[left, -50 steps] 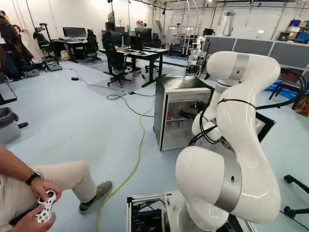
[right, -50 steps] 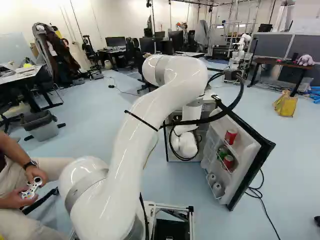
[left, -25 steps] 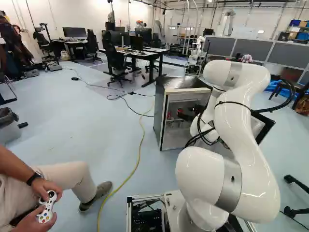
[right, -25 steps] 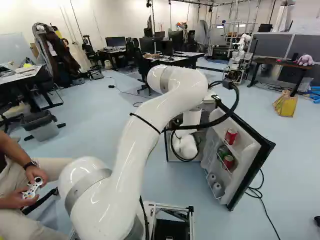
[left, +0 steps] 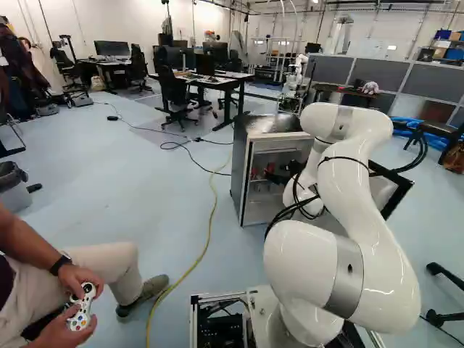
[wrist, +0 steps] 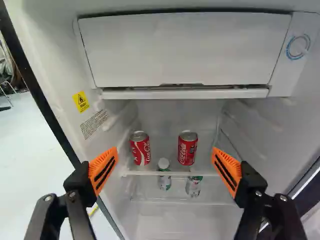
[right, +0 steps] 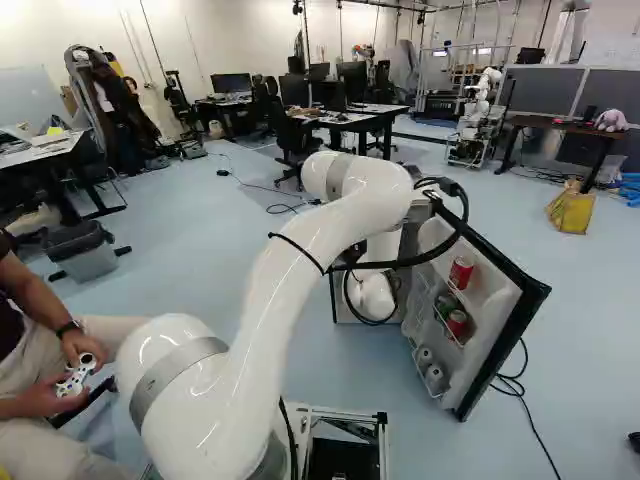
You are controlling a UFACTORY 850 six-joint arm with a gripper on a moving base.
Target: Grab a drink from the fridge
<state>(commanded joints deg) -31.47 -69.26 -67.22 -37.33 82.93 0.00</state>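
In the left base view the gripper point(left: 275, 175) is at the front opening of the fridge point(left: 238, 163), partly hidden by cables and the wrist. In the wrist view the gripper point(wrist: 165, 154) stands wide open with nothing between its orange pads. Ahead of it, on the upper shelf, two red cans stand upright: one can point(wrist: 140, 148) near the side wall, the other can point(wrist: 187, 148) farther along. Below that shelf are a white-capped bottle point(wrist: 164, 175) and a second bottle point(wrist: 193, 186), partly hidden by the shelf edge.
The fridge door point(right: 500, 325) is swung wide, right of the arm, holding a red can point(right: 461, 272) and other drinks. A closed white compartment point(wrist: 185, 52) spans the fridge above the shelf. Another robot point(right: 478, 115) stands behind. A yellow cable point(left: 210, 217) crosses the floor.
The arm's upper bend has come down and, in the left base view, shifted left. At the fridge opening the gripper has moved slightly. The base and the fridge have stayed put.
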